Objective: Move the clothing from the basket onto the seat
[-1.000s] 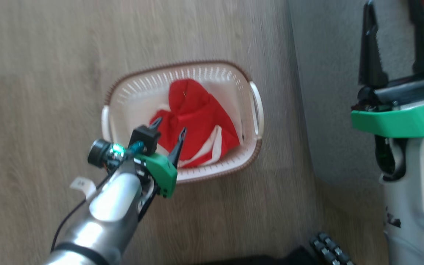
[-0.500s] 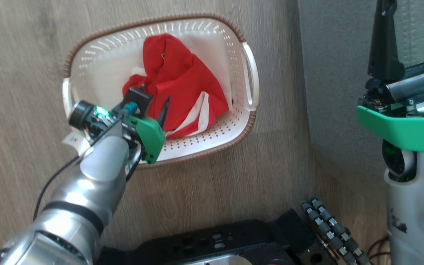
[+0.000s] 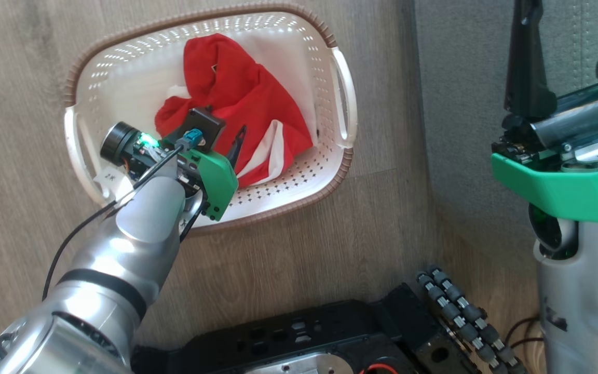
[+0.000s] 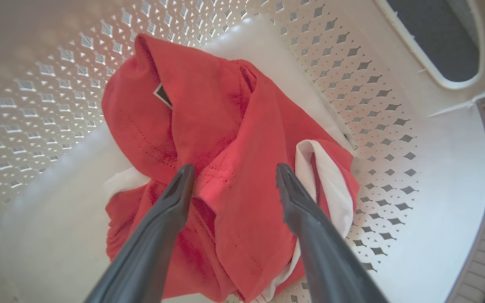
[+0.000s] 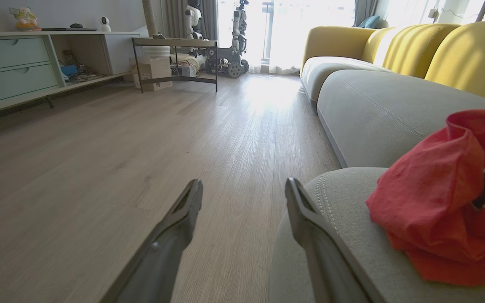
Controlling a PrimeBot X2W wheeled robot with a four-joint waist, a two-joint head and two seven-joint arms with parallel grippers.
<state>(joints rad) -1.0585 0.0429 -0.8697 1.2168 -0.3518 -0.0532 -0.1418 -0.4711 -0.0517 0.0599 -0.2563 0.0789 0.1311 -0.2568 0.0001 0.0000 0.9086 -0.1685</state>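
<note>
1. Step in hand, as I judge: reaching for the second garment point(image 4: 209, 118), bunched in the basket point(image 3: 304, 176); the first garment point(image 5: 432, 198) lies on the seat point(image 5: 352, 219).
2. Left gripper point(image 4: 235, 168), jaws apart, hangs close over a raised red fold, straddling it.
3. Next: lower, close on that fold, lift clear.
4. Right gripper point(image 5: 243, 182), jaws apart and empty, hovers at the seat's edge.

red garments: two are counted, basket garment point(image 3: 236, 98) and seat garment point(image 5: 432, 202) | basket point(image 3: 299, 182): one is counted | white handles point(image 3: 344, 104): two are counted | grippers: two are counted, left gripper point(image 4: 234, 170), right gripper point(image 5: 243, 183) | dark fingers point(image 4: 171, 210): four are counted
</note>
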